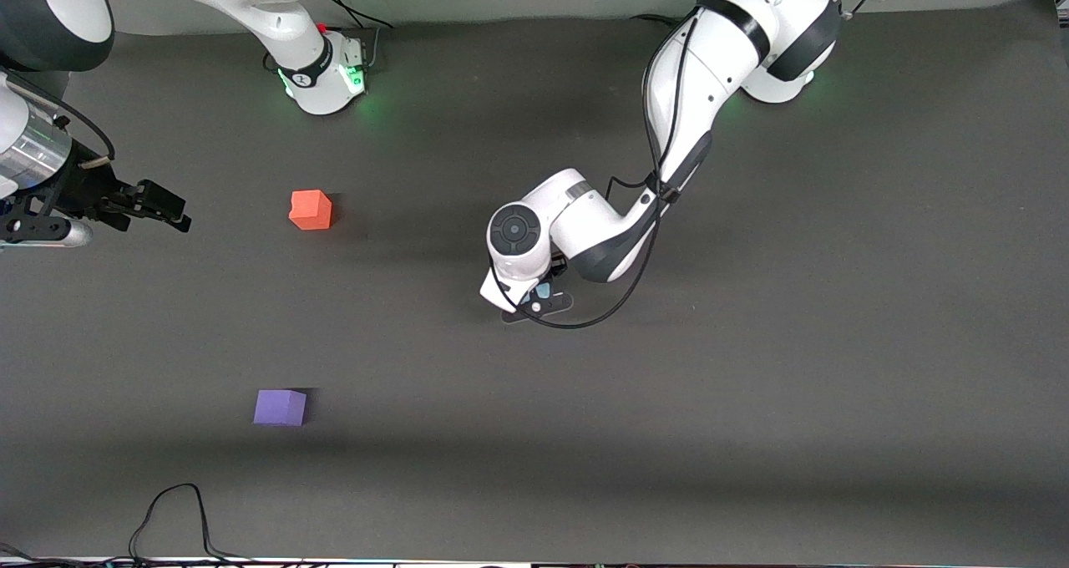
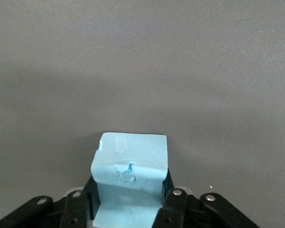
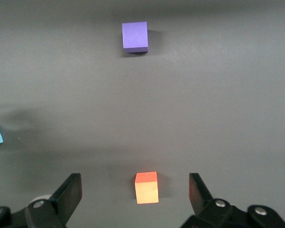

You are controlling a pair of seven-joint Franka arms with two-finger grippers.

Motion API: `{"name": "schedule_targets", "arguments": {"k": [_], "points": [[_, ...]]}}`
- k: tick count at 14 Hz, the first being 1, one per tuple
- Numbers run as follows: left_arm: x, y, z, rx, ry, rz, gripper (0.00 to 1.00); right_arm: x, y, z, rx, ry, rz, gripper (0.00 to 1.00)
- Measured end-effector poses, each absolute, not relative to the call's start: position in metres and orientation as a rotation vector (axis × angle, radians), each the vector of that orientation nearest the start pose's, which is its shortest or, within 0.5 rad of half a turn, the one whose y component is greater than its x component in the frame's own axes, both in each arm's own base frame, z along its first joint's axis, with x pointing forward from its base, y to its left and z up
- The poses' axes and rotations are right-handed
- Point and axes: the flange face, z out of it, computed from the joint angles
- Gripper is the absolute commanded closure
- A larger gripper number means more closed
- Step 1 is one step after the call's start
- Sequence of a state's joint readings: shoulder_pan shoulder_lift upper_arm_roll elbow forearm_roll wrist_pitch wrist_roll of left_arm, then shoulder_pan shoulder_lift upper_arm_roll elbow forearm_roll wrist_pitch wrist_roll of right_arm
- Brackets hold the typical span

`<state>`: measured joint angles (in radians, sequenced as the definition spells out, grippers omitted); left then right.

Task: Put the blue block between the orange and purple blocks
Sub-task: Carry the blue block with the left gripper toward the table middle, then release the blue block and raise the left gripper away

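My left gripper (image 1: 541, 297), at the middle of the front frame, is clamped on the blue block (image 2: 130, 178). My right gripper (image 1: 163, 209) waits at the frame's edge with fingers spread wide. The orange block (image 1: 311, 210) sits upper in the frame, the purple block (image 1: 280, 408) lower, well apart.

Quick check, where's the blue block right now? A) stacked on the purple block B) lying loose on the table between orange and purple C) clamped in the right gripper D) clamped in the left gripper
D: the left wrist view shows the blue block clamped between the fingers of the left gripper, while the right gripper is open with nothing in it, over the table by the orange block.
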<state>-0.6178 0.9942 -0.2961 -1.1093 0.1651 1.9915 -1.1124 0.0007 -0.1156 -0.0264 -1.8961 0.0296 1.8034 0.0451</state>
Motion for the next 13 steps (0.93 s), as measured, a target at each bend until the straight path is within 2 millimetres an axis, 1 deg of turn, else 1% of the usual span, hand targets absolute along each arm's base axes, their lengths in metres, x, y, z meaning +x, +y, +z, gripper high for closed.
{"name": "schedule_targets", "arguments": {"k": [2, 3, 4, 5, 6, 7, 8, 10, 11, 12, 13], "points": [[0.526, -0.55, 0.213, -3.103, -0.383, 0.198, 0.0, 0.529, -0.011, 0.552, -3.107, 0.119, -0.035, 0.0], [0.53, -0.549, 0.216, -3.106, -0.39, 0.188, 0.0, 0.529, -0.011, 0.552, -3.107, 0.118, -0.036, 0.0], [0.537, -0.544, 0.224, -3.106, -0.41, 0.173, 0.0, 0.529, -0.01, 0.552, -3.107, 0.116, -0.036, 0.0], [0.549, -0.533, 0.239, -3.094, -0.436, 0.166, 0.0, 0.529, -0.01, 0.552, -3.107, 0.116, -0.035, 0.0], [0.561, -0.518, 0.26, -3.074, -0.463, 0.165, 0.0, 0.529, -0.01, 0.552, -3.107, 0.114, -0.034, 0.0], [0.574, -0.498, 0.287, -3.054, -0.476, 0.167, 0.0, 0.529, -0.009, 0.551, -3.108, 0.112, -0.033, 0.0], [0.585, -0.477, 0.318, -3.04, -0.47, 0.167, 0.0, 0.529, -0.007, 0.551, -3.108, 0.108, -0.033, 0.0], [0.601, -0.429, 0.39, -3.028, -0.438, 0.151, 0.0, 0.529, 0.003, 0.551, -3.11, 0.079, -0.032, 0.0], [0.605, -0.407, 0.419, -3.033, -0.413, 0.133, 0.0, 0.529, 0.015, 0.551, -3.11, 0.046, -0.032, 0.0], [0.609, -0.381, 0.445, -3.044, -0.377, 0.113, 0.0, 0.529, 0.032, 0.552, -3.111, -0.003, -0.034, 0.0], [0.612, -0.35, 0.467, -3.055, -0.34, 0.108, 0.0, 0.53, 0.053, 0.552, -3.11, -0.058, -0.036, 0.0]]}}
